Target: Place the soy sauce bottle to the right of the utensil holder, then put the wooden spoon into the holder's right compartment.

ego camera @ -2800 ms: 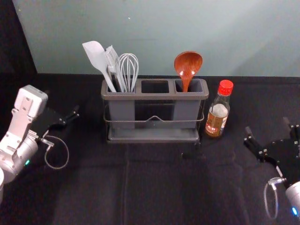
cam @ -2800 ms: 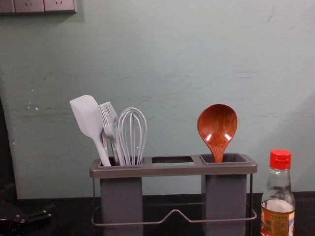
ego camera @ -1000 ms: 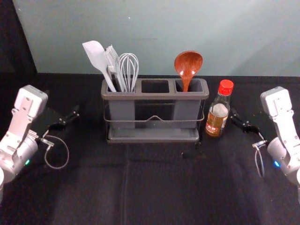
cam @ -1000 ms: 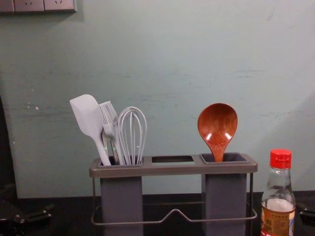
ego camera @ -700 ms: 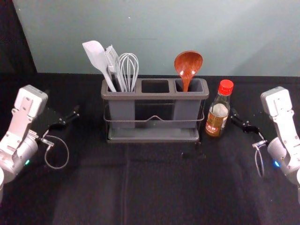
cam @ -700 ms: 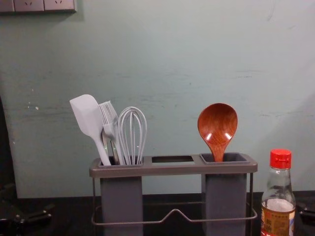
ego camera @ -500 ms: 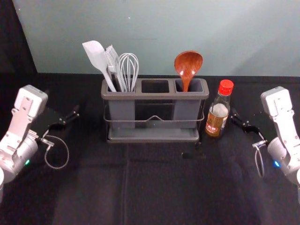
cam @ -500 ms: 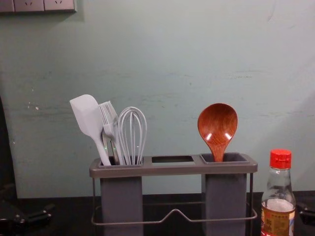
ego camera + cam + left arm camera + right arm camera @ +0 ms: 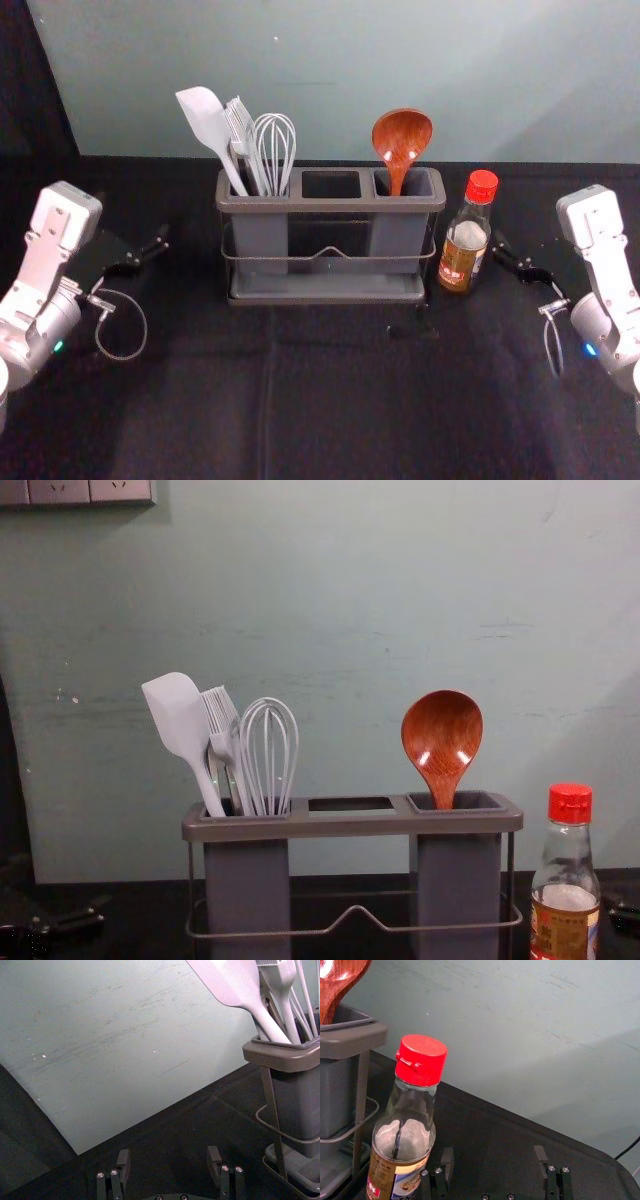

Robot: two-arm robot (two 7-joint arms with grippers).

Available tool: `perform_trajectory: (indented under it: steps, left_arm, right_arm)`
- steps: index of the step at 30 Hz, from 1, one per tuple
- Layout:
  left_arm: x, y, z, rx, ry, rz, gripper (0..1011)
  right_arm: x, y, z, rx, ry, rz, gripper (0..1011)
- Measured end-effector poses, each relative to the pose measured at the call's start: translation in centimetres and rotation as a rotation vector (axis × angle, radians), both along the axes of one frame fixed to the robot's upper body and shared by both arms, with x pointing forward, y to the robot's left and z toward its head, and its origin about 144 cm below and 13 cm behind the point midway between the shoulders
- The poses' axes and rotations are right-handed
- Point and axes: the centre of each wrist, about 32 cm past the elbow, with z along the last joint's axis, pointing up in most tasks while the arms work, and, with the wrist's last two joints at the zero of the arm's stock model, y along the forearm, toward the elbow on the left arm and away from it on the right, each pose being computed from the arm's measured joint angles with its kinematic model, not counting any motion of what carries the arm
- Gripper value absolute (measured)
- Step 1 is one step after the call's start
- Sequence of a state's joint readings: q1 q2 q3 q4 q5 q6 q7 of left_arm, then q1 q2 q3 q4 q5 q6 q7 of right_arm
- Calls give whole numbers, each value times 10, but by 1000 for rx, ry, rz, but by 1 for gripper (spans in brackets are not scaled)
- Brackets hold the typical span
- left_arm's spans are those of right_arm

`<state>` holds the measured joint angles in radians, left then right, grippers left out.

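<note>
Wooden spoon stands in the right slot of the holder. I see the sauce bottle standing just right of the holder. My right hand is open, near the bottle's right side. My left hand is open too, over left.

The black table carries the utensil holder and soy sauce bottle.

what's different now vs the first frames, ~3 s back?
The right gripper moved forward and to the robot's left, coming up beside the soy sauce bottle. Nothing was grasped or released. Bottle, wooden spoon, utensil holder and left gripper stayed as they were.
</note>
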<state>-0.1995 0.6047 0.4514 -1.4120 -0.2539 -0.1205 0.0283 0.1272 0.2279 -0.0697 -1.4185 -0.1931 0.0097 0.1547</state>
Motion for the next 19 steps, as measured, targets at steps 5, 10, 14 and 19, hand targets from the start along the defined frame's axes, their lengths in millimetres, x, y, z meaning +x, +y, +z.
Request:
perform_trajectory:
  steps: [5, 10, 14, 19]
  left_arm:
    - [0, 0, 0, 0, 0, 0, 1005]
    - [0, 0, 0, 0, 0, 0, 1005]
    - [0, 0, 0, 0, 0, 0, 1005]
    - [0, 0, 0, 0, 0, 0, 1005]
  right_arm:
    - [0, 0, 0, 0, 0, 0, 1002]
    - [0, 0, 0, 0, 0, 0, 1002]
    - [0, 0, 0, 0, 0, 0, 1002]
    - [0, 0, 0, 0, 0, 0, 1002]
